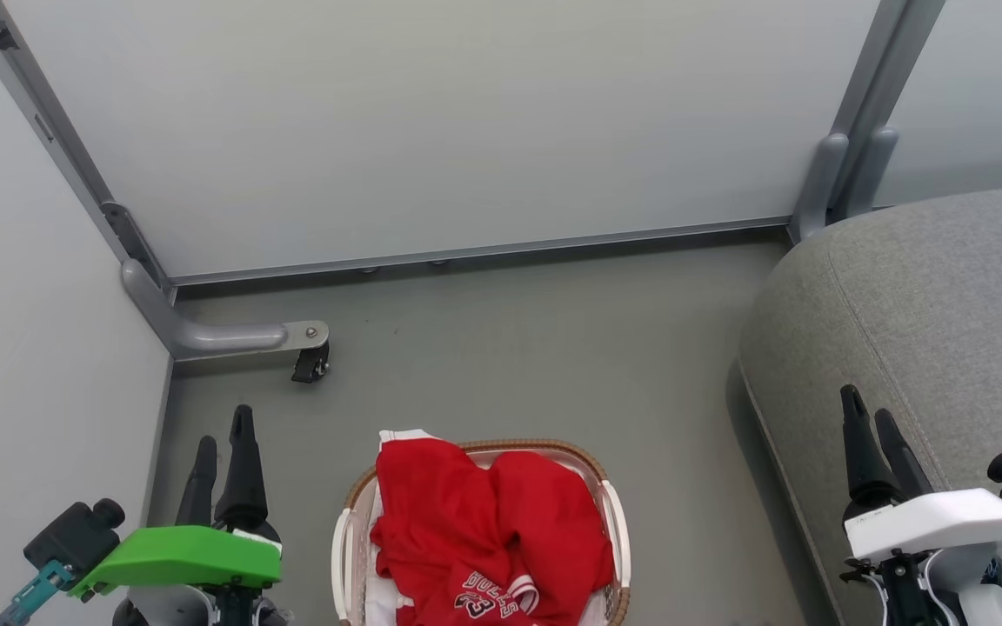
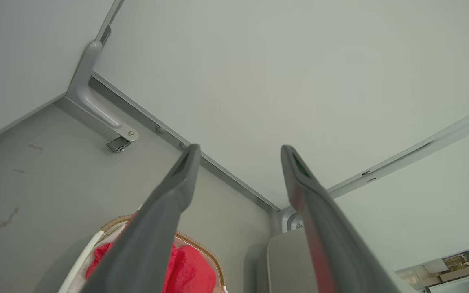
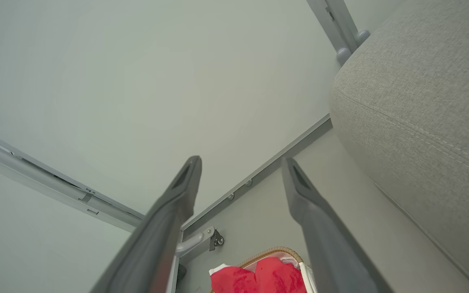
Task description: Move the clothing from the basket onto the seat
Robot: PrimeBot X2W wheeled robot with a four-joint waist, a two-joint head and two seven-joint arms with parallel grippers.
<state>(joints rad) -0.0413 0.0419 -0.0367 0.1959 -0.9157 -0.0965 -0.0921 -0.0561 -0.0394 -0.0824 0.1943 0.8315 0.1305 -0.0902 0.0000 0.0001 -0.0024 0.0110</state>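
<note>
Clothing [image 1: 488, 530] in red with white trim is heaped in the small oval white plastic basket [image 1: 553, 446], flanked by the left gripper [image 1: 224, 430], judged nearer, and the right gripper [image 1: 868, 407], both held wide and empty, the large grey upholstered seat [image 1: 927, 330] lying to its right.

A grey floor [image 1: 510, 348] meets pale wall panels [image 1: 431, 122] held in a grey metal frame [image 1: 484, 250]. At the left corner a curved foot [image 1: 223, 335] lies on the floor, with a small black caster [image 1: 310, 365] under its end. Some faint reddish marks [image 2: 8, 217] are on the floor.
</note>
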